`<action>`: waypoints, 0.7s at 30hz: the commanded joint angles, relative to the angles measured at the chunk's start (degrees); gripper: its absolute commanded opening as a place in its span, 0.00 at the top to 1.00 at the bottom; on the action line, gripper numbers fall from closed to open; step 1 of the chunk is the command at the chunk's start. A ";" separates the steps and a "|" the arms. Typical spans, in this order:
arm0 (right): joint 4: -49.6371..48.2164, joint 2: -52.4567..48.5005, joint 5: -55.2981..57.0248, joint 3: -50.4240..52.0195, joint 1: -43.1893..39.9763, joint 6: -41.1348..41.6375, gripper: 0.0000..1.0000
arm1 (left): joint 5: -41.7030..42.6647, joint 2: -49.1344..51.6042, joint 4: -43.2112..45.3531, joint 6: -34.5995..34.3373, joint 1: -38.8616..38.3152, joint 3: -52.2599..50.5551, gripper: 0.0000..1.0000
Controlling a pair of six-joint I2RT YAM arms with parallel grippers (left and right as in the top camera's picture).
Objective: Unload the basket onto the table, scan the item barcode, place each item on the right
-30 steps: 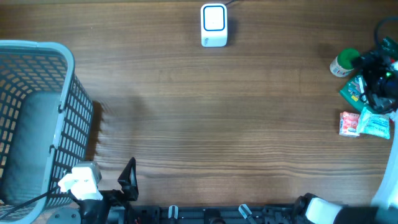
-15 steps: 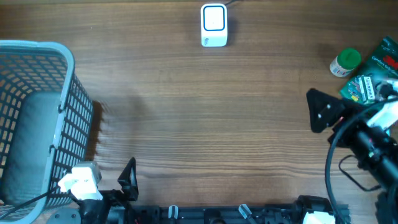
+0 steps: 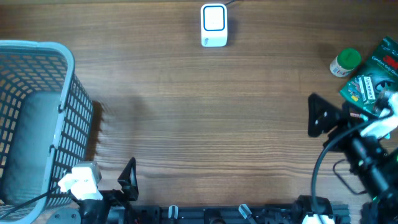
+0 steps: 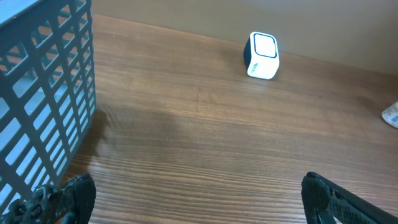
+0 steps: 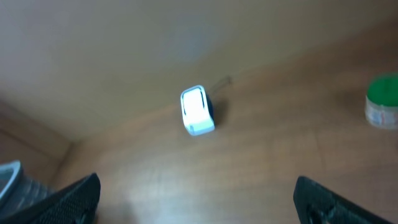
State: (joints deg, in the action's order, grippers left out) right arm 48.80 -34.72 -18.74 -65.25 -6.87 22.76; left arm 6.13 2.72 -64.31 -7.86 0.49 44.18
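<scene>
A white barcode scanner point(image 3: 214, 25) stands at the table's far middle; it also shows in the left wrist view point(image 4: 262, 55) and, blurred, in the right wrist view point(image 5: 197, 111). Items lie at the right edge: a green-capped bottle point(image 3: 344, 62) and green packets point(image 3: 364, 88). My right gripper point(image 5: 198, 193) is open and empty. Its black finger point(image 3: 322, 116) hangs just left of the packets, touching none of them. My left gripper point(image 4: 196, 193) is open over bare wood at the near left, holding nothing.
A tall blue-grey mesh basket point(image 3: 62, 93) fills the left side, its wall close to my left gripper point(image 4: 50, 106). The right arm and its cables point(image 3: 364, 152) cover the table's near right corner.
The right arm has pulled back from over the items toward the near side, uncovering the green packets and hiding the pink and pale packets. The left arm has not moved.
</scene>
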 commanded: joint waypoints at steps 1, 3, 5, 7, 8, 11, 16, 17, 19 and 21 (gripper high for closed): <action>-8.55 9.66 1.07 11.28 0.22 -1.66 0.00 | 0.90 -0.39 0.13 -0.33 0.33 -0.04 0.00; -15.58 16.04 0.24 19.30 0.28 -0.17 0.00 | 0.90 -0.39 0.13 -0.33 0.33 -0.04 0.00; -20.83 21.51 -0.20 26.25 0.28 1.92 0.00 | 0.87 -0.39 0.13 -0.33 0.33 -0.04 0.00; -26.12 26.53 -0.57 33.16 0.28 4.35 0.00 | 0.87 -0.39 0.13 -0.33 0.33 -0.04 0.00; -28.83 28.65 -0.57 36.46 0.33 5.18 0.00 | 0.87 -0.39 0.13 -0.31 0.33 -0.04 0.00; -35.60 34.34 -0.04 45.66 3.17 5.73 0.01 | 0.90 -0.39 0.13 -0.31 0.33 -0.04 0.00; -42.95 34.51 1.99 53.35 6.38 5.73 0.01 | 0.87 -0.39 0.13 -0.31 0.33 -0.04 0.00; -44.13 34.51 2.38 54.93 6.38 5.68 0.00 | 0.90 -0.39 0.13 -0.31 0.33 -0.04 0.00; -45.62 34.51 3.82 57.81 6.40 5.73 0.00 | 0.87 -0.39 0.13 -0.31 0.33 -0.04 0.00; -45.64 34.51 4.50 59.63 6.38 5.66 0.00 | 0.87 -0.39 0.13 -0.31 0.33 -0.04 0.00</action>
State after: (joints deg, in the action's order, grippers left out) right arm 3.62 -1.13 -16.80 -8.23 -0.78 28.08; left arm 6.13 2.72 -64.34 -7.86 0.49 44.18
